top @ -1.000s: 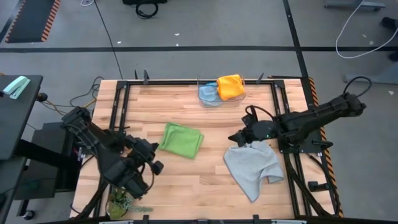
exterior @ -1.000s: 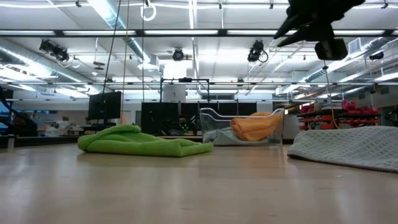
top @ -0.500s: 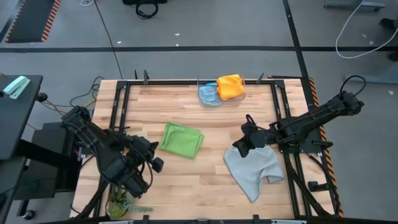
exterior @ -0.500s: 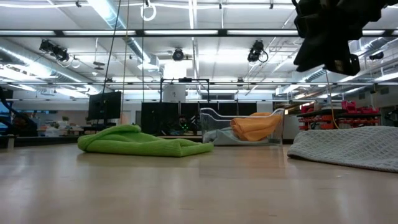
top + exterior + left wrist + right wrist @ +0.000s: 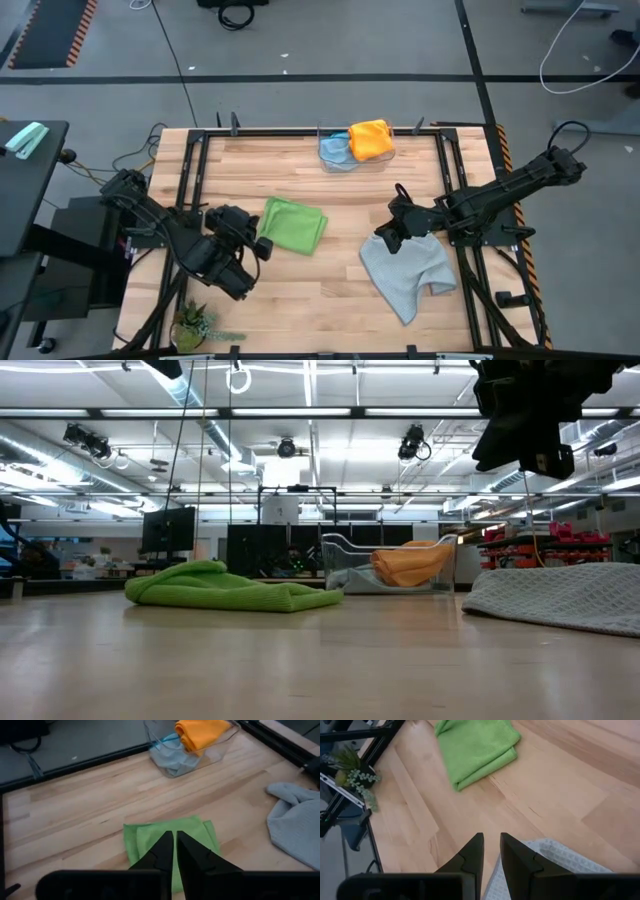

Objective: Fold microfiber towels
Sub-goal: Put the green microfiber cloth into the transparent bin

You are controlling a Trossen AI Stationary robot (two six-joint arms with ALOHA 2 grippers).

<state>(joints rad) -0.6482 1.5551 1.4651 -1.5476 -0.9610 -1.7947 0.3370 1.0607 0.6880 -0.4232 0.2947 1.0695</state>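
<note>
We read the grey towel (image 5: 408,272) as the cloth in hand — it lies crumpled and unfolded near the table's (image 5: 300,300) right edge, toward the front right corner, long axis running roughly from its back left tip to its front right lobe. The right gripper (image 5: 383,240) hovers over that back left tip, not yet touching as far as we can tell; in the right wrist view the waffle-textured grey edge sits just past the fingers (image 5: 472,851), which stand narrowly apart with nothing between them. So the cloth lies directly below and outward from the right gripper, and the right arm is clearly the nearer one.

The left gripper (image 5: 262,247) is at the green towel's (image 5: 291,224) left edge, mid-table; its fingers (image 5: 162,851) look nearly closed with only a slit between them, nothing held that we can see. The green towel is already folded into a soft, thick rectangle with layered edges showing.

The yellow-orange towel (image 5: 371,139) and light blue towel (image 5: 335,150) sit bunched in a clear plastic bin (image 5: 340,165) at the back edge, right of centre, orange partly over blue.

Materials — all plush microfiber, limp, will drape and slide on the smooth wooden slats. A small potted plant (image 5: 194,327) stands off the front left corner. We judge the next move needs a pinch on the grey tip.
</note>
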